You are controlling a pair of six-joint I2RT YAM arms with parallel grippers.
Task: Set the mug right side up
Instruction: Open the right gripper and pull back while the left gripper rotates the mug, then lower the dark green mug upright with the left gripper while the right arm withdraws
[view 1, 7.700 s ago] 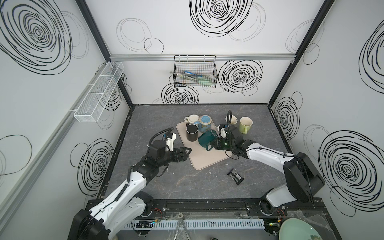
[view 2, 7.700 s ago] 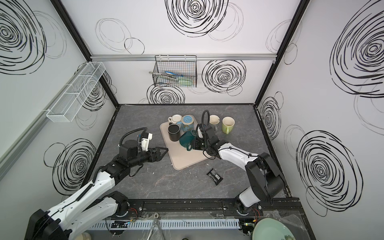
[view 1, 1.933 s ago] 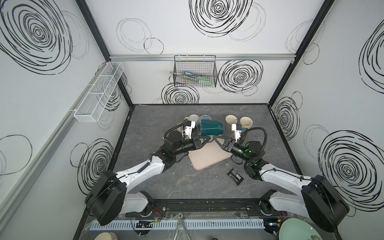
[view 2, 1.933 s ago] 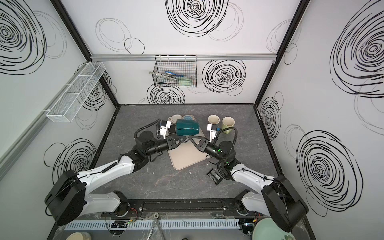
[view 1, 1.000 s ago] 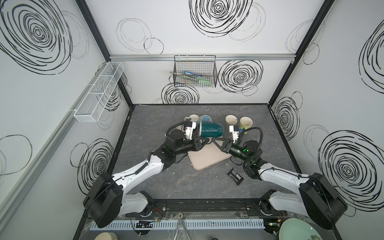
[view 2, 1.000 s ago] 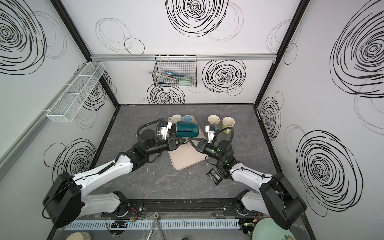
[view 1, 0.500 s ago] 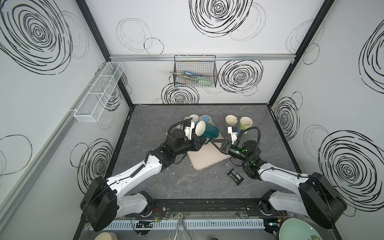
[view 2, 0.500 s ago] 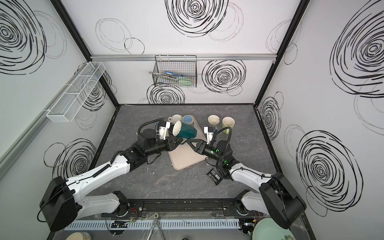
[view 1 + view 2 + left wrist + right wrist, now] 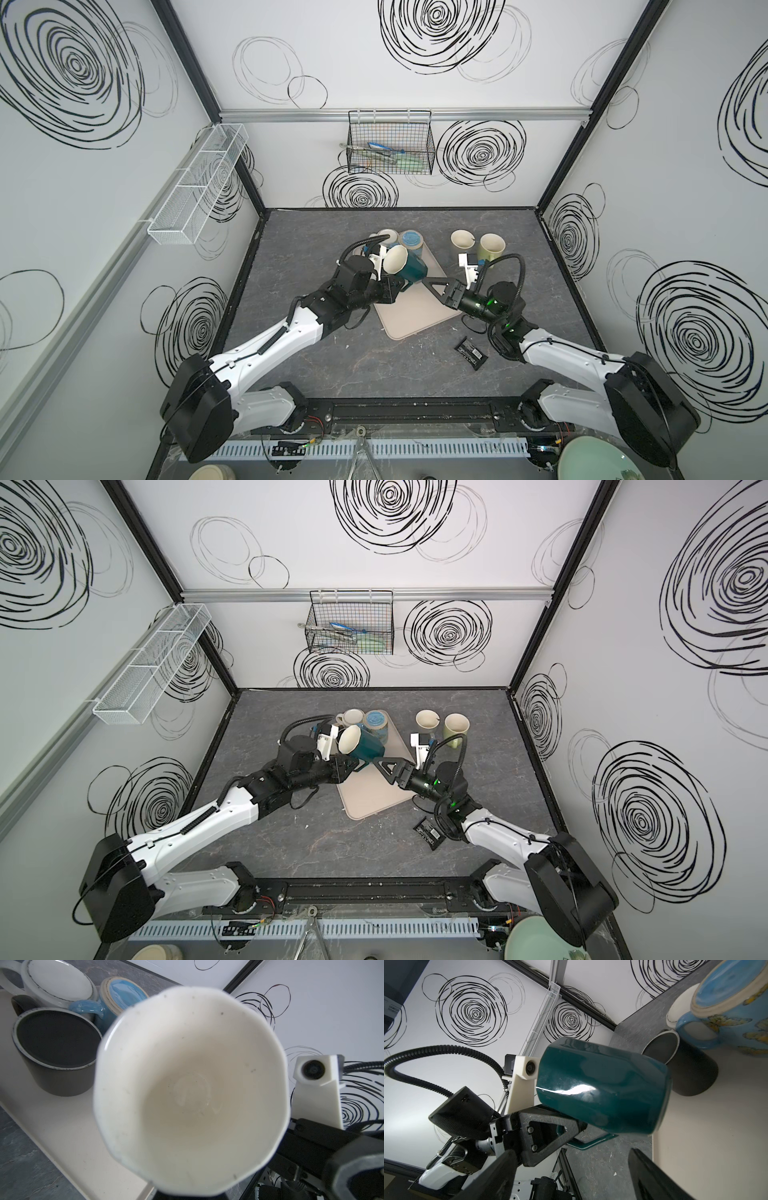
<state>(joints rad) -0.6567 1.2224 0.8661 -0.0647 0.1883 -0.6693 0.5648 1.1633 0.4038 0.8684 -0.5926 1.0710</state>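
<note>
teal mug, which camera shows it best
Right wrist view: the teal mug shows side-on, handle in the left gripper. The left wrist view shows only its cream inside; both top views show it small.

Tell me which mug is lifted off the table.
The teal mug, tilted in the air with its handle clamped in the left gripper; the other mugs rest on the mat or the table.
</note>
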